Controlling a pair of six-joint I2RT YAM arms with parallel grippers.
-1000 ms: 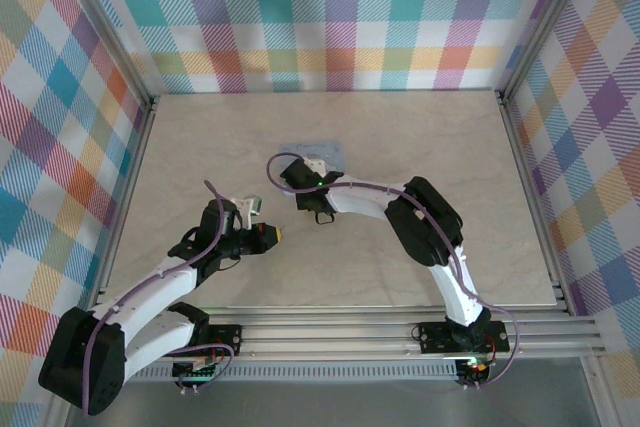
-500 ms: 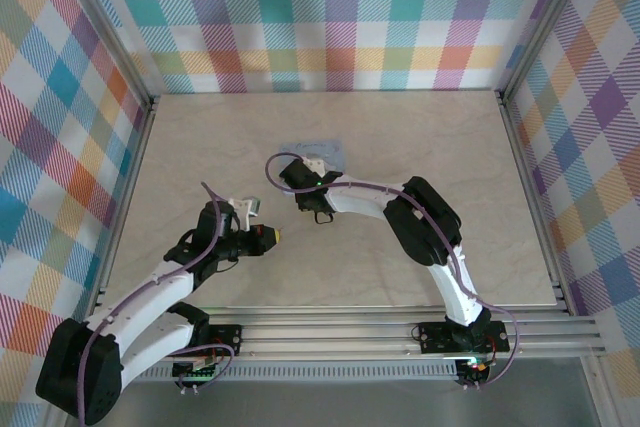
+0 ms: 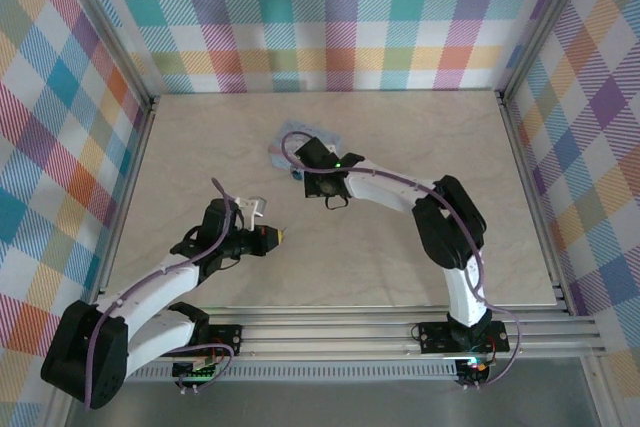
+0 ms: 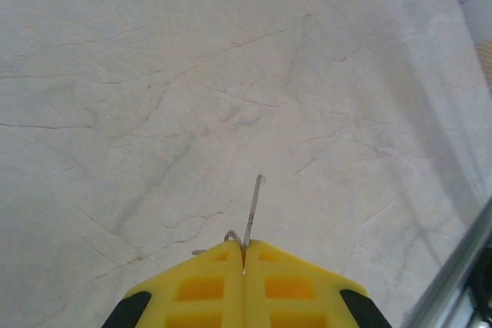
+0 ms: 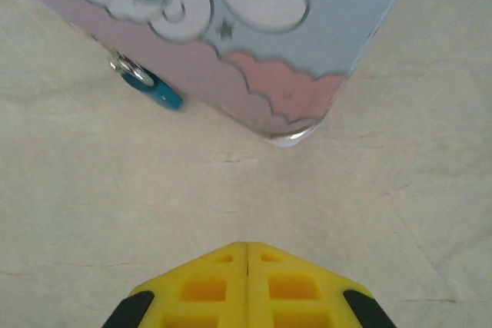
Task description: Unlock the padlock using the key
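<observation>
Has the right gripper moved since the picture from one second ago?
Yes. In the top view the right gripper has shifted to the right and a little toward the far edge of the table.

A pale-blue tin (image 5: 330, 13) with white cartoon shapes and a pink edge has a teal-blue padlock (image 5: 160, 92) at its side, on a cream, finely veined table (image 5: 115, 205) ringed by pastel checked walls (image 3: 350, 17).
</observation>
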